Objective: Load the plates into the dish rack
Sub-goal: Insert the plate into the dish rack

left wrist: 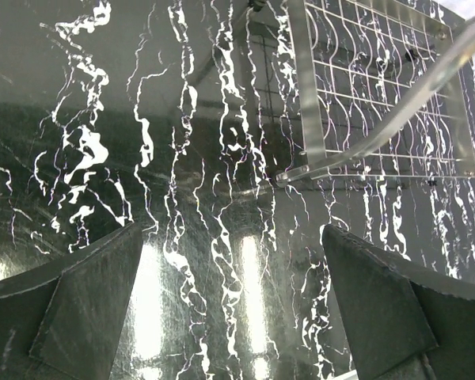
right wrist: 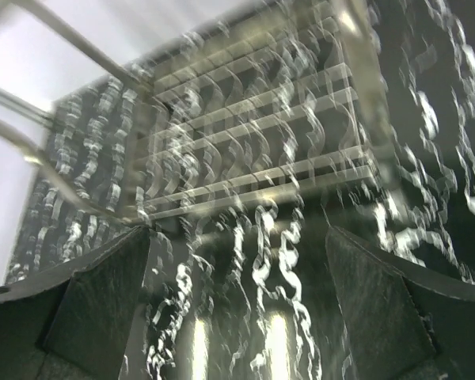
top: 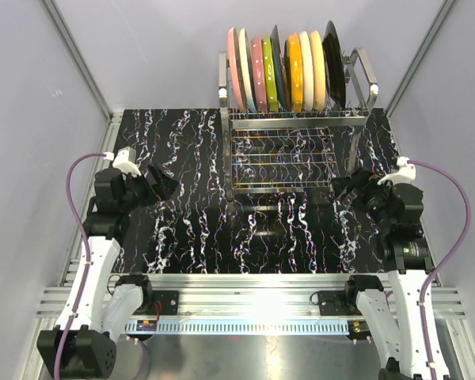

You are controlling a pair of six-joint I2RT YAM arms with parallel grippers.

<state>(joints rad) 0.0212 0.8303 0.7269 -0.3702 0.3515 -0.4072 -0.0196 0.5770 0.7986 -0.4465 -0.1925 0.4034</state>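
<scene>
Plates (top: 281, 63) are seen from above stood on edge between the tines of the dish rack (top: 297, 119), kept upright at the far edge of the desk (top: 182, 229). In the left wrist view the left tool (left wrist: 233, 309) is shown spread and empty. In the right wrist view the right tool (right wrist: 237, 309) is likewise spread, nothing held.

Plates (top: 294, 75) were pink, pale blue, dotted pink, dotted green, teal, orange, cream and black. Dish rack (top: 293, 119) was shiny silver metal. Table (top: 190, 222) was glossy black with white marble veining.
</scene>
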